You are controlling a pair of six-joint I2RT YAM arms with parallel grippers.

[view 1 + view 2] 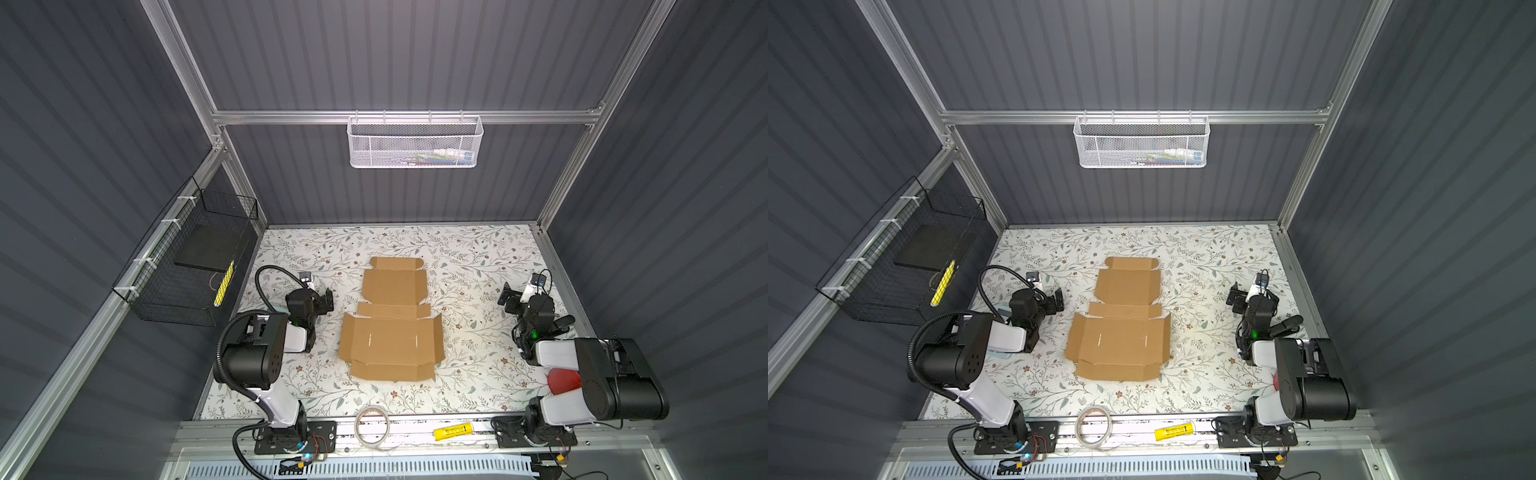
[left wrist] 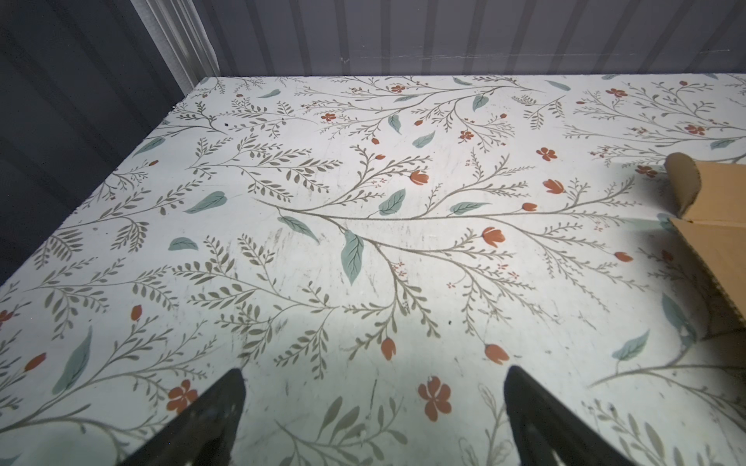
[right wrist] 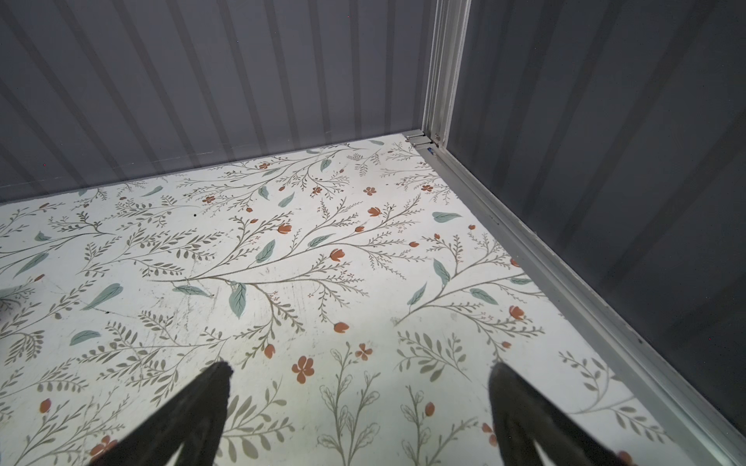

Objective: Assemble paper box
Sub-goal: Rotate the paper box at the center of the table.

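Observation:
The paper box (image 1: 392, 320) (image 1: 1121, 320) is an unfolded brown cardboard sheet lying in the middle of the floral table, and both top views show its side flaps tilted up a little. My left gripper (image 1: 327, 300) (image 1: 1057, 301) rests left of the sheet, open and holding nothing. In the left wrist view, the left gripper (image 2: 374, 375) has only bare table between its fingers, and a corner of the paper box (image 2: 714, 226) shows at the frame's edge. My right gripper (image 1: 505, 297) (image 1: 1233, 296) (image 3: 360, 369) sits well to the right of the sheet, open over bare table.
A tape roll (image 1: 372, 426) and a yellow tube (image 1: 454, 432) lie on the front rail. A white mesh basket (image 1: 415, 143) hangs on the back wall. A black wire basket (image 1: 187, 266) hangs on the left wall. Walls close in three sides of the table.

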